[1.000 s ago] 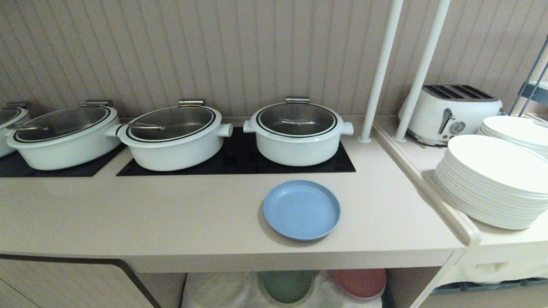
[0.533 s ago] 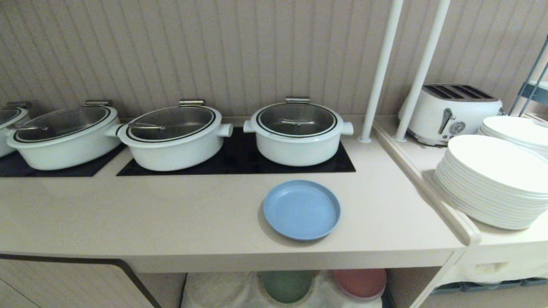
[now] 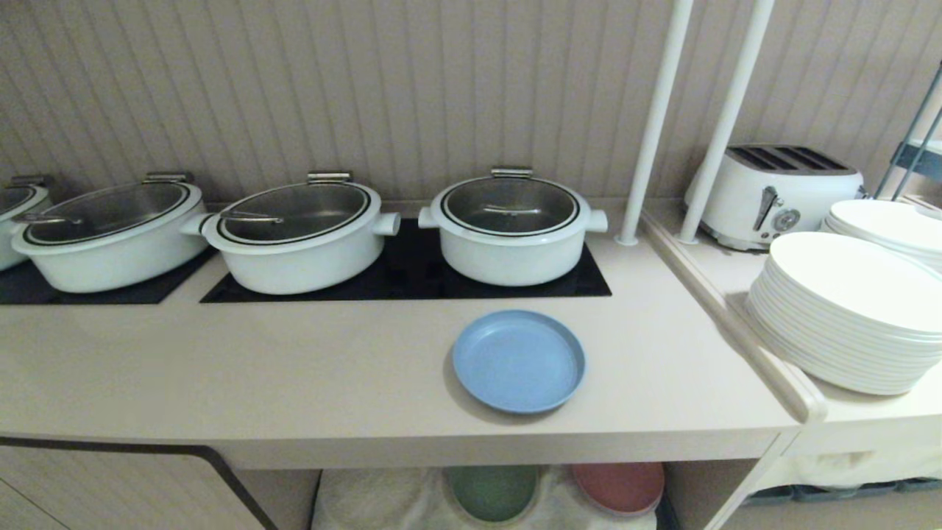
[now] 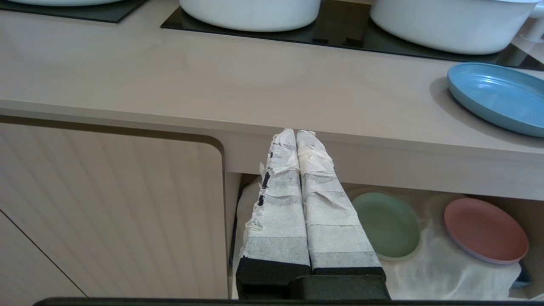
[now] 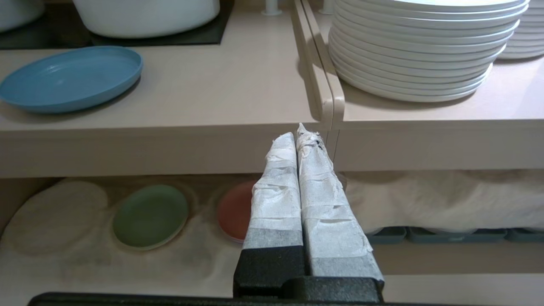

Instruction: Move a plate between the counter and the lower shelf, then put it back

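Plate [image 3: 518, 360], light blue w/ low rim, is seen lying flat on the table [image 3: 294, 368], near the front edge, right of centre, just in front of the black cooktop panel [image 3: 412, 283]; nothing is touching it. Nearest the cameras: left hand [image 4: 296, 132] is held w/ its tape-wrapped fingers pressed together, empty, tips level w/ the table's front edge, well to the left of the plate. Right hand [image 5: 298, 132] is likewise closed, fingers together, nothing gripped, tips at the front edge by the seam w/ the side counter [image 5: 425, 110], to the right of the plate. Neither hand is seen in the head view.

Below the table top, the lower shelf [image 3: 368, 500] is seen w/ a white cloth over its floor; a green plate [image 3: 493, 492] & a pink plate [image 3: 620, 486] are laid side by side on it, approx. under the blue one. A ribbed cabinet door [image 4: 110, 212] is shut to the left of the recess.

Further back, 3 white lidded pots [image 3: 511, 228] are lined up on the cooktop, w/ a 4th cut off at far left. On the side counter a stack of white plates [image 3: 846, 309] is set, a toaster [image 3: 773, 193] behind it, 2 white poles [image 3: 655, 118] between the pots & the toaster. A ribbed wall is at the very back.
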{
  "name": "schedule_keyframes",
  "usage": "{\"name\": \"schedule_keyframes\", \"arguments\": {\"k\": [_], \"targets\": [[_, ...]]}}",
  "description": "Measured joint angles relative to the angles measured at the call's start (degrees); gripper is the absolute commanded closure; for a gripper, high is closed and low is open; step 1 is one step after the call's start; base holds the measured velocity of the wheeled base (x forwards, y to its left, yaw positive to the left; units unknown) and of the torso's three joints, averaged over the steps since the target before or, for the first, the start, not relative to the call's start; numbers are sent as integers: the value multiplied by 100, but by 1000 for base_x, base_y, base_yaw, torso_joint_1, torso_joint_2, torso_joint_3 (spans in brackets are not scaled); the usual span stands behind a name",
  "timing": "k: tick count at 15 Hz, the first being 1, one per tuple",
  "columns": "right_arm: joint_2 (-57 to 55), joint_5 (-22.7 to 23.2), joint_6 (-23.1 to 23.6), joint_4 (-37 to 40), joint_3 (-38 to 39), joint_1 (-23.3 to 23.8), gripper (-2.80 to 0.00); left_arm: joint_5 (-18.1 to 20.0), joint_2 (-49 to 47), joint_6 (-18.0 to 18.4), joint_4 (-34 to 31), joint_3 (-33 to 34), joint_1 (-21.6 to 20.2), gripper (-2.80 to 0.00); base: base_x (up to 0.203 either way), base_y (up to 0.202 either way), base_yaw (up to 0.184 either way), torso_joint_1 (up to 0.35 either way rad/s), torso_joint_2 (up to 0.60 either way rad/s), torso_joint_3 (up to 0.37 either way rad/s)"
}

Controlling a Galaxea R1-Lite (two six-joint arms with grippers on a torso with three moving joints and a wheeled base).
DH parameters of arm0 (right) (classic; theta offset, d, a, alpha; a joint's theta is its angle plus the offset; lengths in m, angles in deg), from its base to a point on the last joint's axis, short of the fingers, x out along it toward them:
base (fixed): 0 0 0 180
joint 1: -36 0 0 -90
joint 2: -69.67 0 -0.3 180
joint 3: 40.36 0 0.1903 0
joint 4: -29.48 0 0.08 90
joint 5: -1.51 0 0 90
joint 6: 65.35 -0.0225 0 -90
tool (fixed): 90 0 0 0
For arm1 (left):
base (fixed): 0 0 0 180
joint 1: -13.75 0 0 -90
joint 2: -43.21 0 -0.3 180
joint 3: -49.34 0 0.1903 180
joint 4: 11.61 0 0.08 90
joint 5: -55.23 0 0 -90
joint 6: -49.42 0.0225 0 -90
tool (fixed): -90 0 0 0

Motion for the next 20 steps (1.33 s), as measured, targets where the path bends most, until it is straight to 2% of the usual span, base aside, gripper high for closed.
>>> {"name": "schedule_keyframes", "arguments": {"k": [3, 6, 16, 20], "targets": [[0, -127, -17, -137, 14, -5, 0, 0, 0, -1, 2, 2, 0, 0, 0, 0, 0, 0, 0, 0], [0, -225, -85, -739, 14, -5, 0, 0, 0, 0, 2, 2, 0, 0, 0, 0, 0, 0, 0, 0], [0, -206, -101, -818, 16, -5, 0, -2, 0, -1, 2, 2, 0, 0, 0, 0, 0, 0, 0, 0], [-2, -219, -307, -819, 16, -5, 0, 1, 0, 0, 2, 2, 0, 0, 0, 0, 0, 0, 0, 0]]}}
